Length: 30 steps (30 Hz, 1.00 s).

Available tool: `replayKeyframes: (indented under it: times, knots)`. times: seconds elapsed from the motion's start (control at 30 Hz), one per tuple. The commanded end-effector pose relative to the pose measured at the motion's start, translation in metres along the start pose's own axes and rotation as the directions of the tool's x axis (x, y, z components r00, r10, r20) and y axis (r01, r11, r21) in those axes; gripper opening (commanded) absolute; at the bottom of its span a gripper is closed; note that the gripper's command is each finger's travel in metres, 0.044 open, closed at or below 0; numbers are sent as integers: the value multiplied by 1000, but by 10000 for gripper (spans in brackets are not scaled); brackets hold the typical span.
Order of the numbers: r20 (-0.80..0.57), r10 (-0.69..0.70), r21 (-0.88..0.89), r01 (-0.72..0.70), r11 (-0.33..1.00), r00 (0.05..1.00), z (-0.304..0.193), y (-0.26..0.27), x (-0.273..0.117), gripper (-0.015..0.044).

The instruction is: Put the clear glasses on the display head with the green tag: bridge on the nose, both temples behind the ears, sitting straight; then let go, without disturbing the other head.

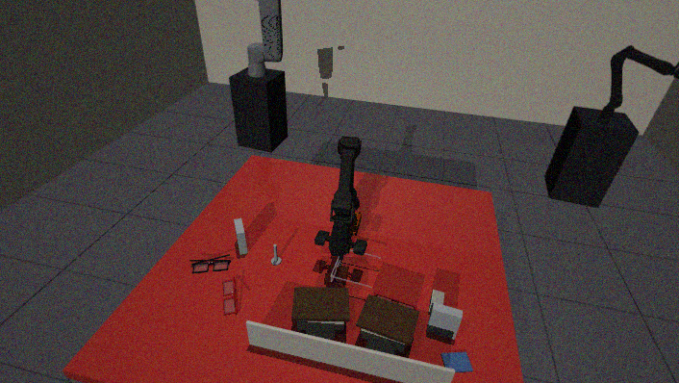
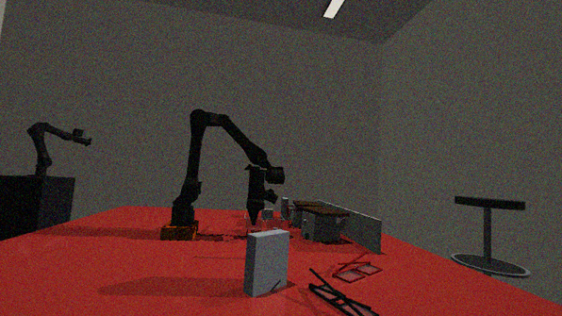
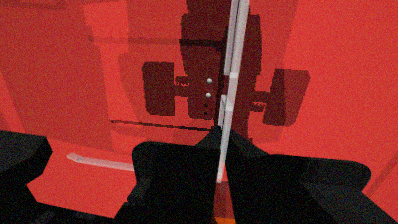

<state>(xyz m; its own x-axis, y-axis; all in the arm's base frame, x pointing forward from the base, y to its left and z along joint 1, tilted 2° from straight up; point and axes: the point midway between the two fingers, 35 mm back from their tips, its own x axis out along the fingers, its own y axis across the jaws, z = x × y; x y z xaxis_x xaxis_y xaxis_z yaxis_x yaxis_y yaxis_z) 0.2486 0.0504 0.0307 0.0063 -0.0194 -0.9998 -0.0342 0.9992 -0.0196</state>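
My gripper (image 1: 338, 258) (image 2: 255, 223) (image 3: 220, 130) is shut on the clear glasses (image 1: 353, 282) (image 3: 236, 50), pinching their front frame. The glasses are above the table, and their shadow falls on the red top. In the top view their temples stretch to the right. In the wrist view one temple shows at the lower left, and the fingers hide part of the frame. The left display head (image 1: 320, 304) (image 2: 321, 228) and the right display head (image 1: 388, 319) stand in front of the gripper, with dark brown tops. Their faces and the green tag cannot be made out.
A long white panel (image 1: 346, 352) stands behind the heads. White blocks (image 1: 445, 318) and a blue cloth (image 1: 458, 362) are at the right. A grey box (image 1: 241, 237) (image 2: 266, 262), a small stand (image 1: 275, 261), black glasses (image 1: 211, 263) and red glasses (image 1: 229, 294) are at the left.
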Motion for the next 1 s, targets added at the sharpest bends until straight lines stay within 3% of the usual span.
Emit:
replayKeyframes:
  times: [0.0,0.77,0.9,0.97]
  knots:
    - [-6,1,1,-1,1000,1000,-2,0,5,0]
    - [-6,1,1,-1,1000,1000,-5,-1,23,0]
    - [-1,0,1,0,1000,1000,-4,-1,20,105]
    - [-1,0,1,0,1000,1000,-4,-1,20,107]
